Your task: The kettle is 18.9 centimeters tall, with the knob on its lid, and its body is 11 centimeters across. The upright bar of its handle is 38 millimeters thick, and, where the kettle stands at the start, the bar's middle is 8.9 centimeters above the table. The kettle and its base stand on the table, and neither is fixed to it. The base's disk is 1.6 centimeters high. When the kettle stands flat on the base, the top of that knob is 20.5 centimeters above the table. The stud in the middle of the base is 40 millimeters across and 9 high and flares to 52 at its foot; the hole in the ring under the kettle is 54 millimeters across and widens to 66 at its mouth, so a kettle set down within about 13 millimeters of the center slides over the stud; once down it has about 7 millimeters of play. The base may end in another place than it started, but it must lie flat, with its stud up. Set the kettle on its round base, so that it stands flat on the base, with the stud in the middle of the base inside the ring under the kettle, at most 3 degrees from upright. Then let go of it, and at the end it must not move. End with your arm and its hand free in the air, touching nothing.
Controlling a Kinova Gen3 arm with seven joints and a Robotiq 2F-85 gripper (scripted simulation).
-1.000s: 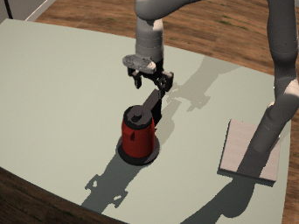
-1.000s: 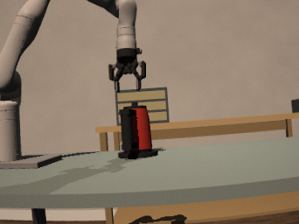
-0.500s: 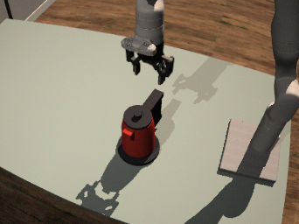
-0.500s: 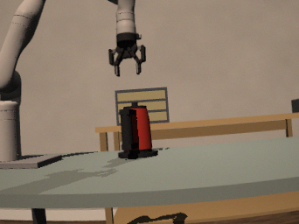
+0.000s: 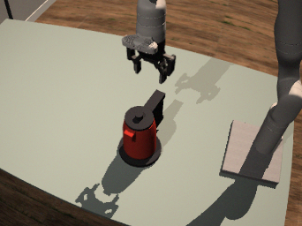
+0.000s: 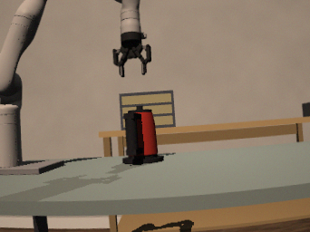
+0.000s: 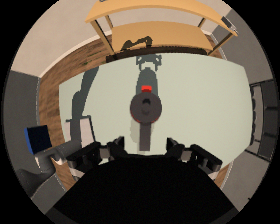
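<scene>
The red kettle (image 5: 139, 135) with a black lid and black handle (image 5: 155, 105) stands upright on its round black base on the table. It also shows in the exterior view (image 6: 141, 137), with the base (image 6: 143, 159) under it. My gripper (image 5: 151, 68) is open and empty, well above the kettle and clear of the handle. It hangs high over the kettle in the exterior view (image 6: 131, 66). In the wrist view I look straight down on the kettle's lid (image 7: 145, 107), with my fingertips at the lower edge.
The arm's mounting plate (image 5: 252, 154) lies at the table's right side. A wooden bench (image 6: 204, 132) and a slatted panel (image 6: 147, 107) stand behind the table.
</scene>
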